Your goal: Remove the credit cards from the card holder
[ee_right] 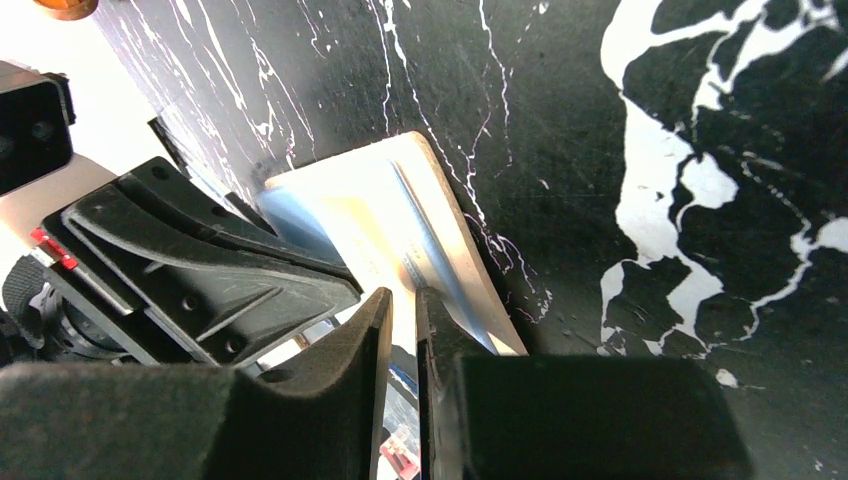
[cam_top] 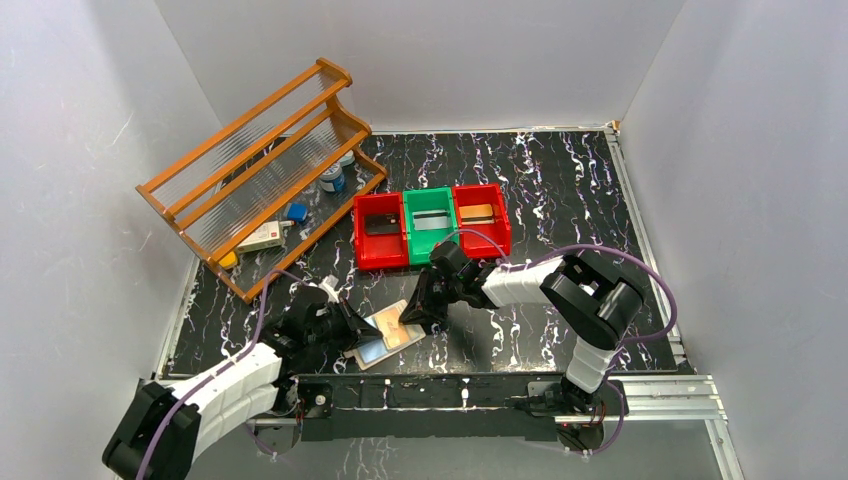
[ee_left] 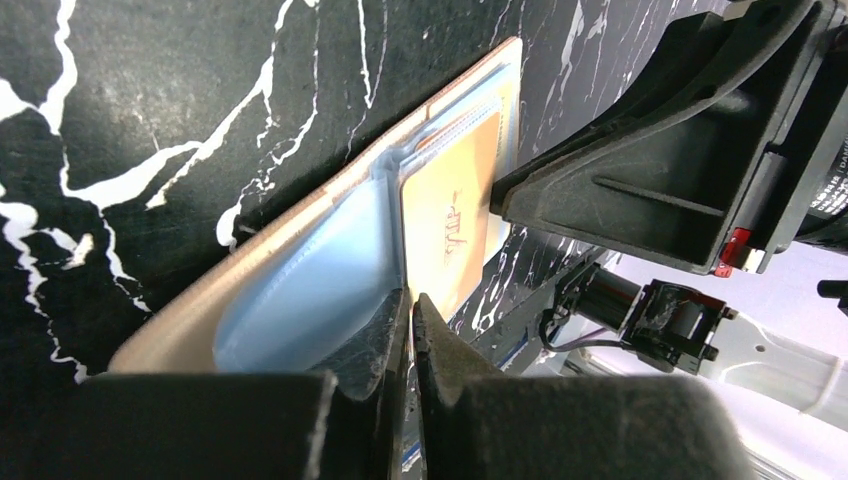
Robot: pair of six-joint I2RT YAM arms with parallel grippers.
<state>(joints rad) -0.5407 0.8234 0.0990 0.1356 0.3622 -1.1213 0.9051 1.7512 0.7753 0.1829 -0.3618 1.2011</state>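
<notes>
While looking at the card holder (cam_top: 388, 338), note it spread open and flat on the bench (cam_top: 560, 180) just ahead of the arm bases, tan cover down and pale blue sleeves facing up. Shows a pale orange card (ee_left: 450, 225) tucked in the half toward the right arm, so probably not yet emptied.

Pinched at the near sleeve edge by the left pincer (ee_left: 410, 305), closed tight on the plastic. Most likely meant to draw the orange card out, while the right pincer keeps the holder from sliding or folding.

Met from the opposite side by the right pincer (ee_right: 402, 300), narrowed to a thin slit over the far flap. Cannot tell whether gripping a card edge or only resting against it. Angled low, close to the bench, which suits steadying the holder rather than drawing a card out.

Further back, find three bins touching in a row, one of the credit cards (cam_top: 432, 221) in each: dark in the left red bin (cam_top: 362, 250), silvery grey in the green bin (cam_top: 428, 192), orange-gold in the right red bin (cam_top: 480, 188). Suggests one card to a bin, with most of the job done.

At the left rear, well apart, leave aside a wooden rack (cam_top: 250, 130) with small items.
</notes>
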